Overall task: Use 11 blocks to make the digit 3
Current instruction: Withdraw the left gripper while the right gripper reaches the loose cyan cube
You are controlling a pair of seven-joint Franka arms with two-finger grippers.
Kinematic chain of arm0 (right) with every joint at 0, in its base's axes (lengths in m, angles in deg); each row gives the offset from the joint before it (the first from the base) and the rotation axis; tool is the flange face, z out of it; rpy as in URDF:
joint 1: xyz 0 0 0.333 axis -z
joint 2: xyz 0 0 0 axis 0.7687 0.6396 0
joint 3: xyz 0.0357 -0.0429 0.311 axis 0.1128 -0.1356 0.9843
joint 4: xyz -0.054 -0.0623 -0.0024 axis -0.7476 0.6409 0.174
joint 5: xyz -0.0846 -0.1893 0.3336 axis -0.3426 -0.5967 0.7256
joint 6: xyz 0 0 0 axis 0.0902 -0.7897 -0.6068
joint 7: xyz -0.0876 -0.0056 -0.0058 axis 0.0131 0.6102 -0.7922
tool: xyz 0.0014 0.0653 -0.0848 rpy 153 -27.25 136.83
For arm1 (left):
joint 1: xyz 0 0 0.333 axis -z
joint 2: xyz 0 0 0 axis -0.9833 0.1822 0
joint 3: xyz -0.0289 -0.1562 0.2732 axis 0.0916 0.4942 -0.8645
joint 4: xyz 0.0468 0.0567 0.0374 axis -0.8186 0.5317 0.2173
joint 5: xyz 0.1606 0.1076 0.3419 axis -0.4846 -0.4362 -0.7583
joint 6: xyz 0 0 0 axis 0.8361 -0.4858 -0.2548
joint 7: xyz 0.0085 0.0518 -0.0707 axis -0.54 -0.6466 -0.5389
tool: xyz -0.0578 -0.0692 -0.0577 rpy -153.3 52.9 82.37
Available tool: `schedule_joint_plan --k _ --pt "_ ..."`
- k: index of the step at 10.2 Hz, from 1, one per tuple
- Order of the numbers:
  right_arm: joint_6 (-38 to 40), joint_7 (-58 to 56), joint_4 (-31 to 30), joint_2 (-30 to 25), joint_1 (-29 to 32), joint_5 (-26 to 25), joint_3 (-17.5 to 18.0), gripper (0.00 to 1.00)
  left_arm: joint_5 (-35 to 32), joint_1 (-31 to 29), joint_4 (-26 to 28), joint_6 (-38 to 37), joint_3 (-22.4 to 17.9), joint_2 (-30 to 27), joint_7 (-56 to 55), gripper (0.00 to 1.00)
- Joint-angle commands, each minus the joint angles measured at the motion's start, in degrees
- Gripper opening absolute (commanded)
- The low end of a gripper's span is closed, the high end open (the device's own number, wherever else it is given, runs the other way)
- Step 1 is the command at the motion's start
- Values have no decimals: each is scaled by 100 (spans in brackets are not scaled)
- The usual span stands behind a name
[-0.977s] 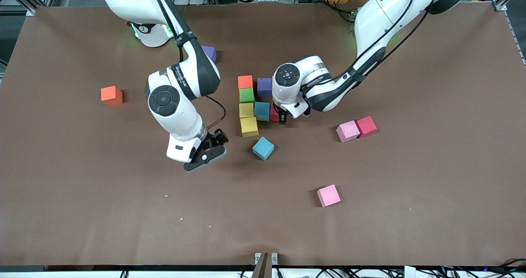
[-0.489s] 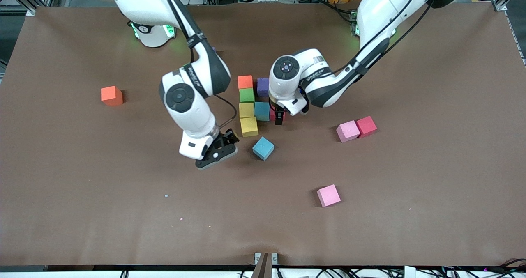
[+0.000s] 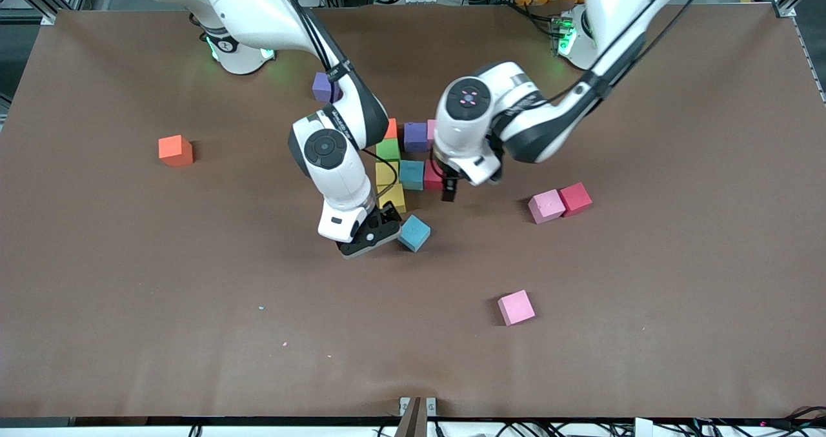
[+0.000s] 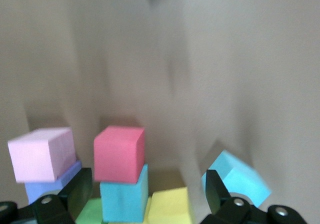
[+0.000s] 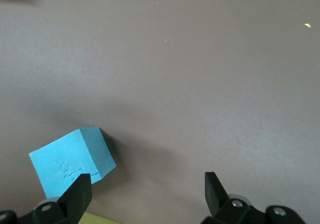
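Right gripper [image 3: 377, 230] closing in on the loose light blue block [image 3: 413, 232].
Both grippers' fingers spread, empty; left gripper [image 3: 450, 192] over the red block [image 4: 119, 154]; next, leave it there and move over the pink and red pair.

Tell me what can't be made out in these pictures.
- Orange block in the figure: front view, mostly covered by the right arm.
- Yellow blocks: front view, partly covered by the right arm.
- Pink block in the top row: front view, only a sliver shows past the left arm.
- Left wrist view: blurred.

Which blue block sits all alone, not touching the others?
The loose light blue block beside the right tool; the other blue block sits packed among the figure's cubes.
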Motion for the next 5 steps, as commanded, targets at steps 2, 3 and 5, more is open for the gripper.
schedule_joint_plan --k 2,3,5 --pt "-507 660 -49 216 -418 -92 -4 100 176 -1342 70 -403 519 -192 1475 100" --pt "-623 660 -14 330 -515 -101 -4 100 176 -1555 70 -473 520 -157 1766 100" --pt "-633 591 12 410 -621 -215 -13 100 150 -1872 53 -544 441 -44 2627 100"
